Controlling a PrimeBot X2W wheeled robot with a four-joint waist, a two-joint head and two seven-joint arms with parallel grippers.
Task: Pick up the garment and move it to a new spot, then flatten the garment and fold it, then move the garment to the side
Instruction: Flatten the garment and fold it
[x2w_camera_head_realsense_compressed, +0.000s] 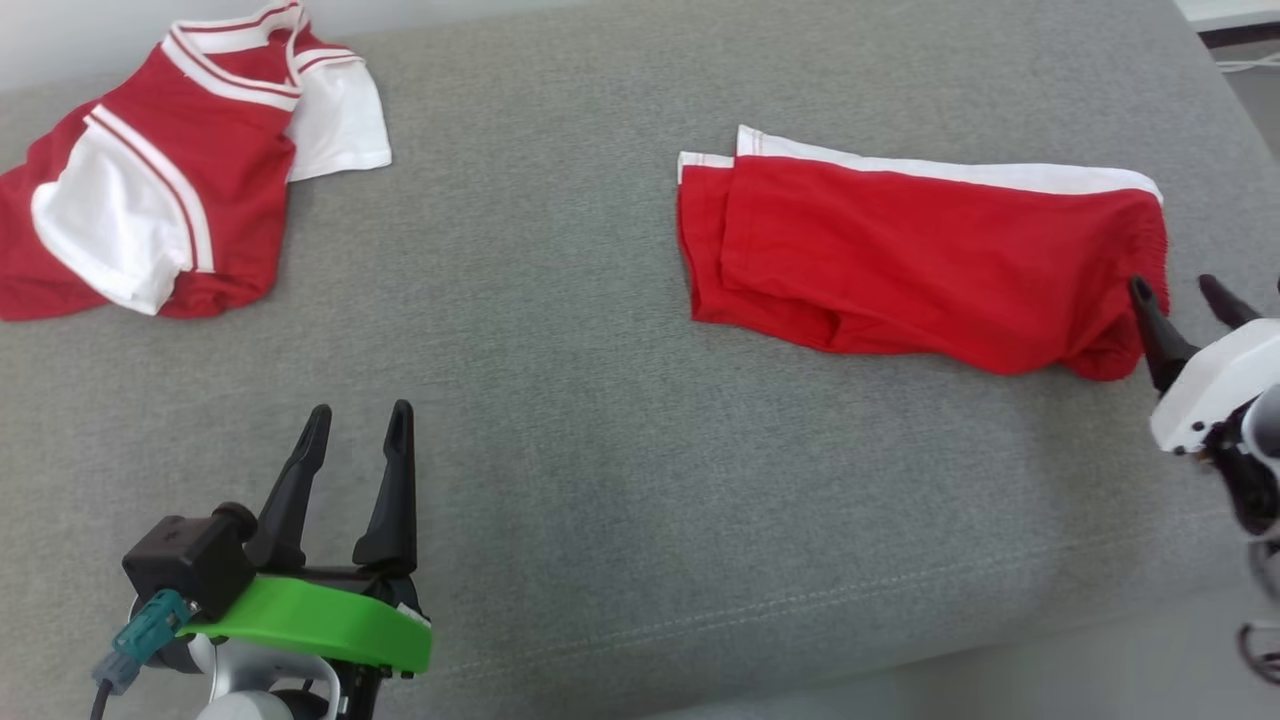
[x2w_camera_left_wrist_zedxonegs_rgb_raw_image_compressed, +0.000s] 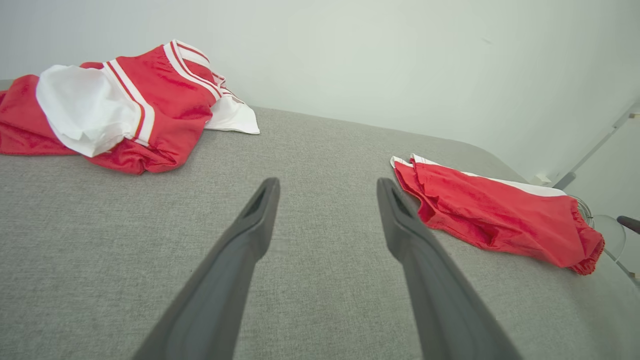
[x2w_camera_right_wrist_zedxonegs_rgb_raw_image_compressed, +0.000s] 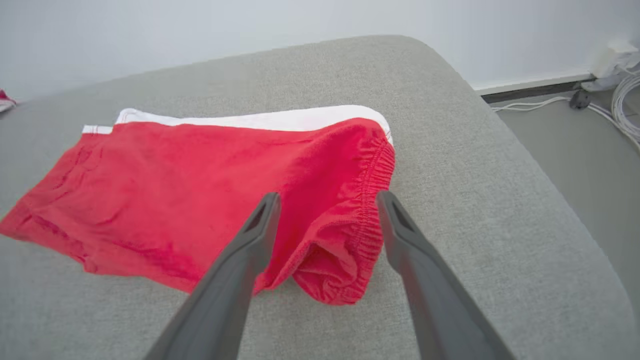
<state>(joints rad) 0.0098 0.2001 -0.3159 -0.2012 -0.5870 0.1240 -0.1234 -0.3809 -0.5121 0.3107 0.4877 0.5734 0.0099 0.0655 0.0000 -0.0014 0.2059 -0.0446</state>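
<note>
Your right gripper (x2w_camera_head_realsense_compressed: 1175, 290) is half cut off at 3 o'clock, fingers spread either side of the gathered elastic waistband (x2w_camera_right_wrist_zedxonegs_rgb_raw_image_compressed: 372, 200), pinching nothing. The red shorts (x2w_camera_head_realsense_compressed: 920, 250) lie folded at 2 o'clock on the grey woven cushion (x2w_camera_head_realsense_compressed: 600, 450), a white stripe along the far edge. Your left gripper (x2w_camera_head_realsense_compressed: 360, 425) sits spread and empty at 7 o'clock; the crumpled jersey (x2w_camera_head_realsense_compressed: 170, 190) runs off frame at 10.

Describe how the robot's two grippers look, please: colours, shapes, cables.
The left gripper has two long, dark, tapering jaws on a bright green plate, beside a black box and a teal plug. The right gripper has the same jaws on a white shell, with dark cables below.
</note>
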